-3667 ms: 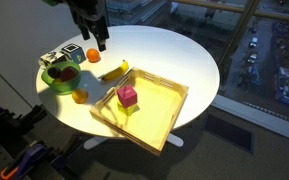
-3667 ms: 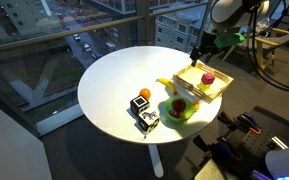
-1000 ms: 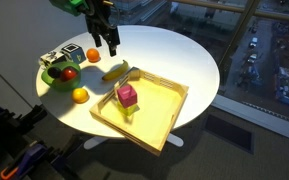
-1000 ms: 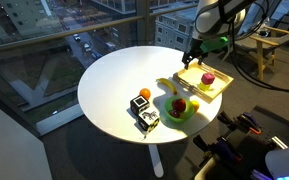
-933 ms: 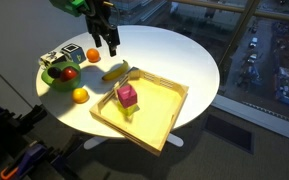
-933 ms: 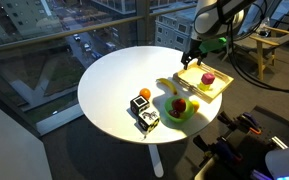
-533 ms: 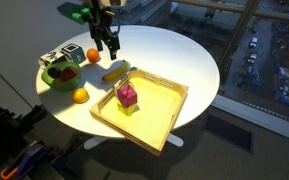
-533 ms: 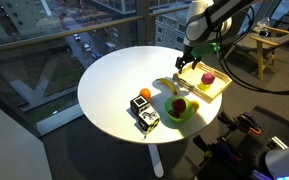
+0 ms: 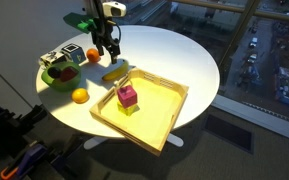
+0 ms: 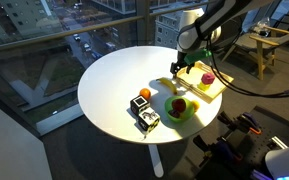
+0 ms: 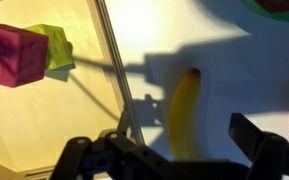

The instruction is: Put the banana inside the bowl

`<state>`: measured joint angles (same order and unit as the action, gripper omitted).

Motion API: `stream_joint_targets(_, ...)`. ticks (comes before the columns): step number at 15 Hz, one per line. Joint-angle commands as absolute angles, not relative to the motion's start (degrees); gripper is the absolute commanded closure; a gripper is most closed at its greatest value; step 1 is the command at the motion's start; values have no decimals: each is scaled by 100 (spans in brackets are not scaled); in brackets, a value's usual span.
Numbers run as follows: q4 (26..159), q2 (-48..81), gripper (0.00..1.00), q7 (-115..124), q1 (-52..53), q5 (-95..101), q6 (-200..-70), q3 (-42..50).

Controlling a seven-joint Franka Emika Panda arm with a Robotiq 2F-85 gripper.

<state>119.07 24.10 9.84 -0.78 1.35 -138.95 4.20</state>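
The yellow banana [image 9: 116, 71] lies on the white round table between the green bowl [image 9: 61, 73] and the wooden tray; it also shows in an exterior view [image 10: 165, 83] and the wrist view [image 11: 184, 108]. The bowl [image 10: 180, 108] holds a red fruit; only its rim shows at the wrist view's top right corner [image 11: 282, 6]. My gripper [image 9: 109, 52] hangs open just above the banana, also seen in an exterior view [image 10: 176, 68]. In the wrist view its fingers [image 11: 184, 150] straddle the banana's near end and hold nothing.
A large yellow wooden tray [image 9: 154, 120] holds a pink block [image 9: 128, 96] and a green block [image 11: 52, 45], right beside the banana. Round orange fruits [image 9: 80, 96] [image 9: 92, 55] lie near the bowl. A small black-and-white box [image 10: 146, 118] stands by the bowl.
My gripper has come down and shifted over the banana, its fingers still open. The banana, bowl and tray have not moved.
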Motion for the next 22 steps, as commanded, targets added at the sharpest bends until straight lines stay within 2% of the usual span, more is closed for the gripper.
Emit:
stream_joint_targets(1,11661,2658,0,857,-105,92,-14001,379)
stream_joint_targets(22,11064,3616,0,647,-116,68,-14141,364)
